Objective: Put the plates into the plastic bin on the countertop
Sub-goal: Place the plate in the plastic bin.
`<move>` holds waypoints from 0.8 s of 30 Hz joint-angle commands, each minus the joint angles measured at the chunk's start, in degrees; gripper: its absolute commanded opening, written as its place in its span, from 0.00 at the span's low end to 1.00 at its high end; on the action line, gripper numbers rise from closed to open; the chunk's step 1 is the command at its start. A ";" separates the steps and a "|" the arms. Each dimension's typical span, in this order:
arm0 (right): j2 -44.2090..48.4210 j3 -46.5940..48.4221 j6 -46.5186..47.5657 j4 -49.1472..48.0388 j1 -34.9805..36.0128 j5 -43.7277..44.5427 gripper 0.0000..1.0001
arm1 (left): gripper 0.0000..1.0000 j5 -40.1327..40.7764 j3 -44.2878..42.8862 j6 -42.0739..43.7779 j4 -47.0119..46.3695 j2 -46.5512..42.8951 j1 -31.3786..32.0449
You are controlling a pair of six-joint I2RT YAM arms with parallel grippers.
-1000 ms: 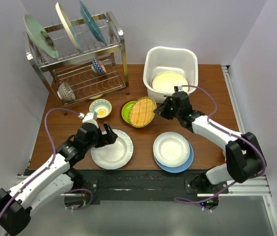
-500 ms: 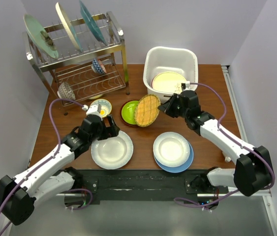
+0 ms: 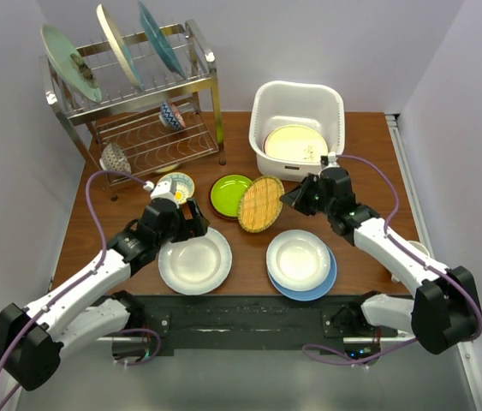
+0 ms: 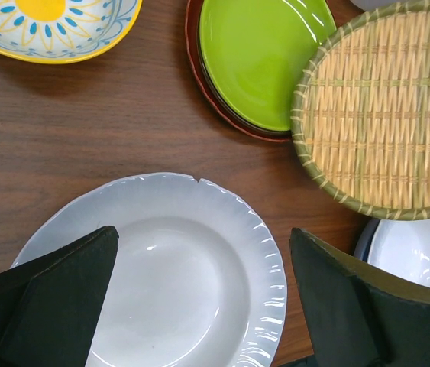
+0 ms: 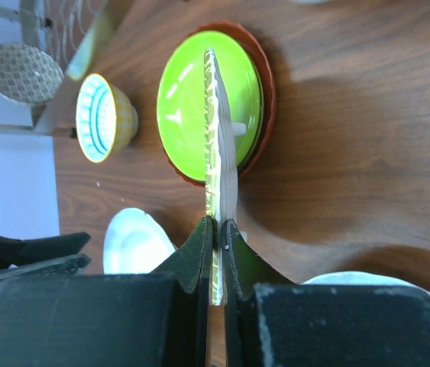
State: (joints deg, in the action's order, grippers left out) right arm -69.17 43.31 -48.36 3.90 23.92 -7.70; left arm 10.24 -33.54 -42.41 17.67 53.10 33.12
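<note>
The bin [image 3: 260,103] at the back edge of the worktop [image 3: 245,250] holds a cream plate [image 3: 294,143]. Our left gripper [image 3: 187,224] gapes over the front-edge white plate [image 3: 194,261]. Our right gripper [image 5: 216,229] has pinched the woven plate [image 3: 260,204] clear of the green plate [image 3: 230,193]: bin next.

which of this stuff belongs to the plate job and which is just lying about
Job: plastic bin, cream plate inside it, woven plate in right hand, lime green plate on brown plate, scalloped white plate, white plate on blue plate, grey racked plate, beige racked plate, teal racked plate.
Lying about: wire dish rack, patterned bowl, small racked bowl, speckled bowl.
</note>
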 commanded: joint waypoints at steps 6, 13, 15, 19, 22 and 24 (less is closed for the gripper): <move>0.88 7.40 -0.77 -2.49 -3.00 -5.12 0.00 | 1.00 0.13 -1.44 0.49 -2.20 0.42 -0.08; -0.35 11.79 -1.04 -2.41 -4.41 -6.97 0.00 | 1.00 0.13 -1.00 0.58 -2.29 0.51 0.01; -0.70 12.50 -1.30 -2.50 -5.20 -7.24 0.00 | 1.00 0.04 -1.00 0.58 -2.38 0.77 -0.08; -1.58 15.22 -1.91 -2.93 -6.61 -8.64 0.00 | 1.00 -0.13 -1.00 0.67 -2.47 1.13 0.01; -2.46 16.80 -2.35 -3.20 -7.92 -9.26 0.00 | 1.00 -0.31 -0.74 0.58 -2.64 1.21 -0.08; -3.25 17.59 -2.79 -3.64 -9.41 -10.22 0.00 | 1.00 -0.31 -0.65 0.58 -2.64 1.21 0.01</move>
State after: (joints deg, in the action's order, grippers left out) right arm -72.14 56.53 -49.21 4.71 16.58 -14.72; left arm 10.02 -33.54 -42.41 17.41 54.26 33.12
